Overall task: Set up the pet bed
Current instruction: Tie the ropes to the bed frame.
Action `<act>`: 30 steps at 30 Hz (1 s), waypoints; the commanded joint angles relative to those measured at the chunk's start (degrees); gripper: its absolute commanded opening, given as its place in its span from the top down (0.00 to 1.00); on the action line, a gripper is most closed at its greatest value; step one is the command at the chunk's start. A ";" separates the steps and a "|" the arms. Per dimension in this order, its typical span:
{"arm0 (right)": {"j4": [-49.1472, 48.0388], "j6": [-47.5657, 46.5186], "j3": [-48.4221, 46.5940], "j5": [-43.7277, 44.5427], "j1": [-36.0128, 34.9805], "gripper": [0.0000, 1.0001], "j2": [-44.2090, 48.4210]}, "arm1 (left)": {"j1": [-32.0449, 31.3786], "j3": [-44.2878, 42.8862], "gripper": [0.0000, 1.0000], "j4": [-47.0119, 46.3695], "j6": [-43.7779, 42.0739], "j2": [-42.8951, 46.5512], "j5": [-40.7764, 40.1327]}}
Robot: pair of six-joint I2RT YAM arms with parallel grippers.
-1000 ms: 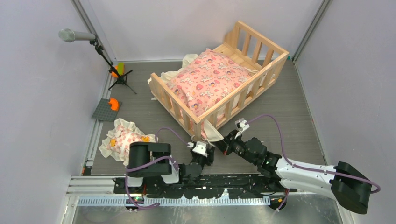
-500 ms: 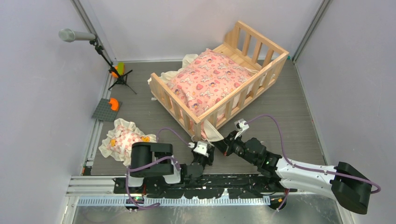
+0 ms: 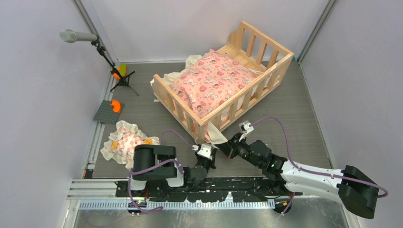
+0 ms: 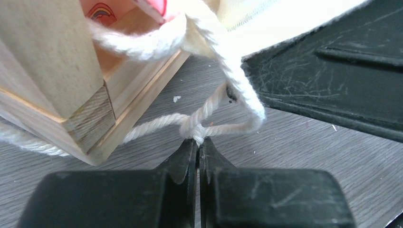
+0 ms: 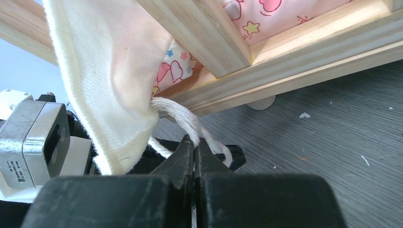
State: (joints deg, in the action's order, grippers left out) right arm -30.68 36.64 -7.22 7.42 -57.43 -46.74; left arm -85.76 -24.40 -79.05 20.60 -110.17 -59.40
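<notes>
Hardly anything moved since the earlier frames: the left arm's shoulder block nudged a touch right, the right arm's elbow barely shifted, and the bed and bedding stayed put. The pet bed [image 3: 246, 90] sat angled at the far middle of the surface [image 3: 294, 118], its near corner post pointing at the near edge. The pink cushion [image 3: 211, 80] lay inside it, with its cream frill [image 5: 109, 95] spilling out over the near corner.

Both grippers met just in front of that corner. The left gripper [image 4: 197, 142] was closed, fingertips pinching the white cord [image 4: 157, 124] right at its knot, low against the surface beside the bed's base. The right gripper [image 5: 195, 140] was closed too, clamped on a strand of the same cord where it came out from under the frill.

The small pillow [image 3: 124, 142] lay near the left near corner, untouched. A microphone stand [image 3: 114, 71] stood at the far left corner, with a grey plate [image 3: 105, 113] along the left edge.
</notes>
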 commanded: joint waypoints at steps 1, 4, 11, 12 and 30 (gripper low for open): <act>-0.03 0.02 -2.72 1.84 -0.33 1.00 1.07 | -0.16 1.72 1.00 -3.04 0.48 2.01 1.46; 3.59 -0.49 -3.86 4.45 -0.34 1.00 1.79 | -0.23 4.26 1.00 -2.96 1.20 3.69 3.39; 8.74 -0.70 -4.64 10.09 -0.34 1.00 3.42 | -1.80 10.12 1.00 -2.96 2.91 7.70 2.73; 8.78 -0.63 -4.53 10.15 -0.28 1.00 3.49 | -1.98 10.57 1.00 -2.96 3.03 8.10 2.71; 12.40 -0.13 -4.81 12.60 -0.33 1.00 5.39 | -4.29 11.02 1.00 23.08 3.99 29.25 7.87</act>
State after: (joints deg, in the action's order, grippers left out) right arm -17.96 36.38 -9.87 17.41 -57.43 -42.17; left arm -89.58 -12.60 -70.89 22.44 -91.83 -52.01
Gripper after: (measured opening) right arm 0.026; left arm 0.013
